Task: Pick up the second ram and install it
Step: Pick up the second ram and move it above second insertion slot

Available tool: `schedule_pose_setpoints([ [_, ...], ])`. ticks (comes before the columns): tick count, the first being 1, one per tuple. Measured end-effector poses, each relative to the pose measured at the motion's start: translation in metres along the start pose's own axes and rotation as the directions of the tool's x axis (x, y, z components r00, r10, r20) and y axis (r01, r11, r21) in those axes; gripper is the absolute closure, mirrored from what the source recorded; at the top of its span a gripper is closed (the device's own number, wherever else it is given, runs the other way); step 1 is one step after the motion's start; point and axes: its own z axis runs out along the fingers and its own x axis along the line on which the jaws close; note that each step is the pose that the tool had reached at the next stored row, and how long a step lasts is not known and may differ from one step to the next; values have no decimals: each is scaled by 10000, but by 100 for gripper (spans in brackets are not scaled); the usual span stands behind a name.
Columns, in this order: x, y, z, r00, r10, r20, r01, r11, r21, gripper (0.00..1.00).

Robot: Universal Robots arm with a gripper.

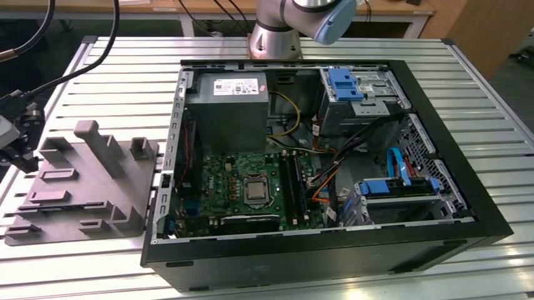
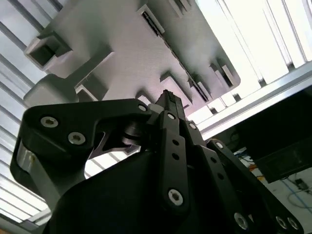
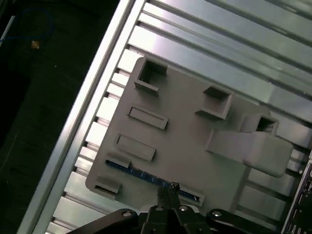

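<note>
Far out at the exterior view's left edge, the tool hangs beside the grey fixture plate, which lies flat on the slatted metal counter. The open black computer case lies just beside the plate, toward the exterior view's right. Inside it are the green motherboard, the long black slot rails and the grey power-supply box. The arm's base stands on the counter behind the case.

In the first wrist view the tool points down at the fixture plate. Its two fingers are drawn together, with no gap showing between the tips. The second ram sits on edge in a narrow slot running across the plate near its front side. It shows as a thin dark-blue line running out to both sides of the fingertips. The tips sit right over the middle of that strip, but they stand clear above it and do not touch it.

The second wrist view looks up along the tool. There too the fingers meet in a closed point, with the raised blocks and pockets of the fixture plate beyond them. The counter runs under the plate in bright slats.
</note>
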Motion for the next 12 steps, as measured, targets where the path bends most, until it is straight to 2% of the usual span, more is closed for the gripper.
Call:
schedule_pose_setpoints([
  [3, 0, 0, 6, 9985, -556, -28, 556, 9985, -14, 90],
  [6, 0, -1, 12, 9940, -1094, -53, 1094, 9940, -29, 90],
  [9, 0, -1, 19, 9867, -1626, -76, 1626, 9867, -45, 90],
  [12, 1, -1, 25, 9761, -2171, -100, 2170, 9761, -66, 90],
])
